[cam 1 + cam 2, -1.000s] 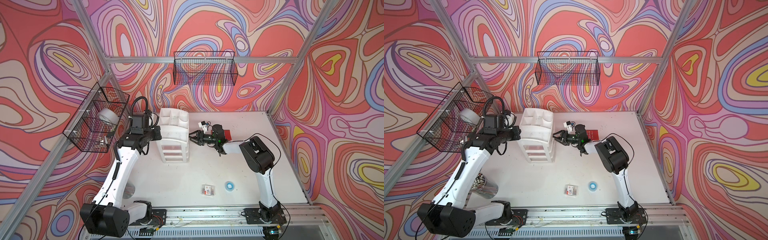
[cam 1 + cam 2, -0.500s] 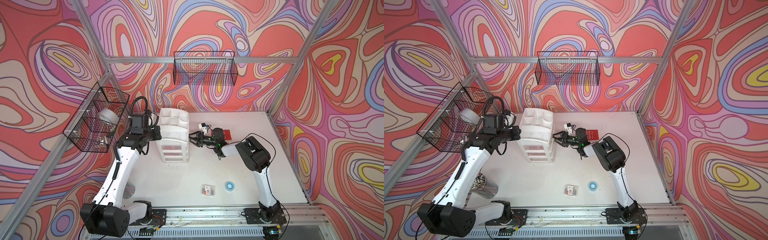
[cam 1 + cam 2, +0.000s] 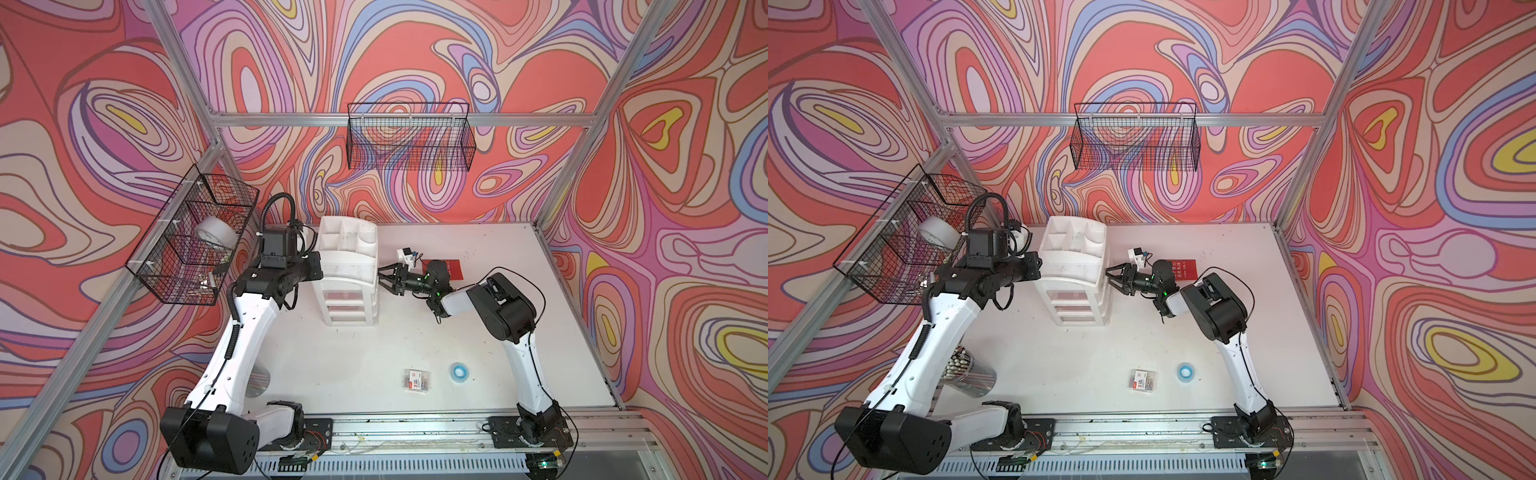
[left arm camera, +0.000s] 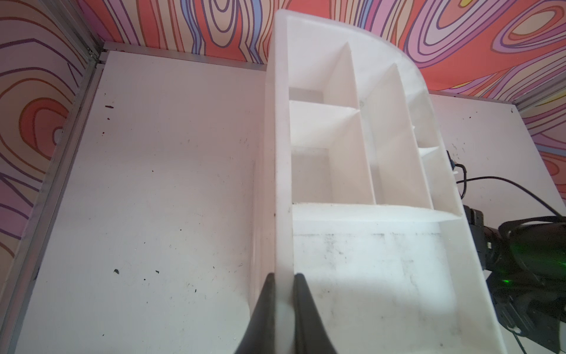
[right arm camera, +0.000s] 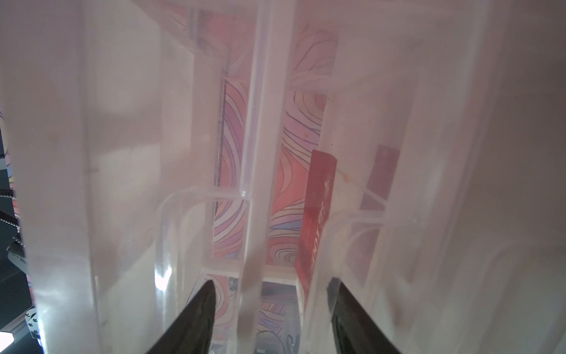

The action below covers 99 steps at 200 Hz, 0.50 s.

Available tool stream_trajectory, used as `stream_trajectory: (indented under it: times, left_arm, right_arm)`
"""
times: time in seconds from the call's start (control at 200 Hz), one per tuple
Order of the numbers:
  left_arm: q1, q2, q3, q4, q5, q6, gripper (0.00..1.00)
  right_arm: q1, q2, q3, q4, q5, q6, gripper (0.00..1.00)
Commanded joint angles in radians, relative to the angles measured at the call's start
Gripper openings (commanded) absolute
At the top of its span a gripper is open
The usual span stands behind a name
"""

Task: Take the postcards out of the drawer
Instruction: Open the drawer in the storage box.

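Right wrist view, hard up against the clear plastic of the drawer unit (image 5: 122, 153): right jaws spread wide, gripping nothing, only a clear rib of the frame in the gap. By the look of it, the reach for a drawer (image 3: 351, 296), with no pull begun. In both top views, placed at the unit's flank near the top drawer. Left jaws pinched shut on the side wall of the top tray (image 4: 283, 184), bracing the unit.

To do it well: keep that brace firm against sliding on the counter (image 3: 374, 353). Bring the right jaws round onto the drawer's front lip, not the frame. Close fully before pulling. Draw straight out and slowly, for fear of slipping on smooth plastic.

One red postcard (image 5: 318, 214) inside a drawer, behind plastic, just inside one jaw tip and in line with the gap. Second postcard (image 5: 382, 174), dimmer red, farther over and deeper behind plastic. Another postcard (image 3: 1187, 268) flat on the counter behind the right wrist, already out.
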Motion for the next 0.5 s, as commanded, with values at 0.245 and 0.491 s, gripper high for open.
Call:
stream_trajectory:
  times: [0.245,0.491]
  left_arm:
    - [-0.005,0.036,-0.01,-0.071,-0.007,0.027,0.0]
    - [-0.005,0.039,-0.008,-0.073,-0.014,0.025,0.0]
  right_arm:
    - [-0.026,-0.027,-0.039,0.213,-0.011,0.078,0.59]
    - [-0.049,-0.031,-0.056,0.278,-0.01,0.115,0.59]
